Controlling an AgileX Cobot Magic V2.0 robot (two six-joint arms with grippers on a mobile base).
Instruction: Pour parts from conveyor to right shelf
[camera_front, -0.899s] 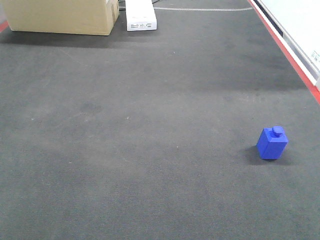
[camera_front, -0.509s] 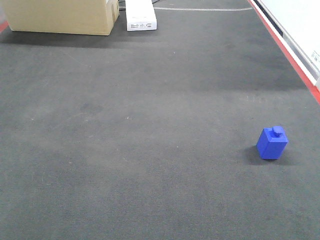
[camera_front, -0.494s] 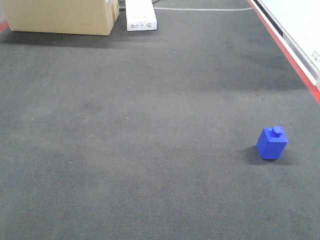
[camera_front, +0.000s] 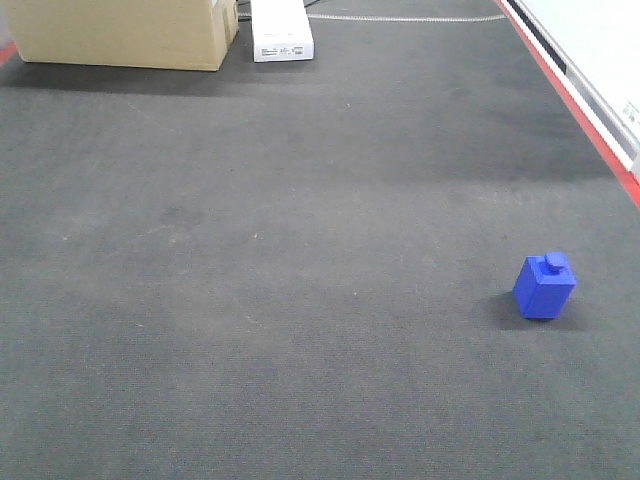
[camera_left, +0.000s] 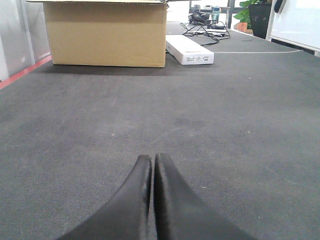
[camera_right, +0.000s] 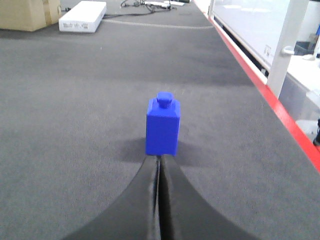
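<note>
The small bright-blue plastic block with a round stud on top (camera_front: 544, 286) stands upright on the wide dark-grey, carpet-textured conveyor belt (camera_front: 300, 260). It sits towards the belt's right side, alone, with bare belt all round it. The stud points up and a faint shadow falls to its left. Beyond it, the red strip along the belt's right edge (camera_front: 572, 100) runs away into the distance, well apart from the block.

From the right wrist camera the block (camera_right: 162, 126) sits dead ahead of the right pincer (camera_right: 160, 161). Its two dark fingers are pressed together with only a thin seam between them, holding nothing. Their tips line up with the foot of the block in that view. The front camera shows no pincer near the block, so the two are not touching.

The left pincer (camera_left: 152, 159) is likewise closed and empty, its black fingers meeting along a narrow line low over the belt, with open grey surface in front of it.

At the far end of the belt stands a large tan cardboard box (camera_left: 105, 34), on the left. Just beside it, to its right, lies a long, flat white carton with small print on its end (camera_left: 189, 49). A tangle of dark cables (camera_left: 205, 31) lies behind the carton.
</note>
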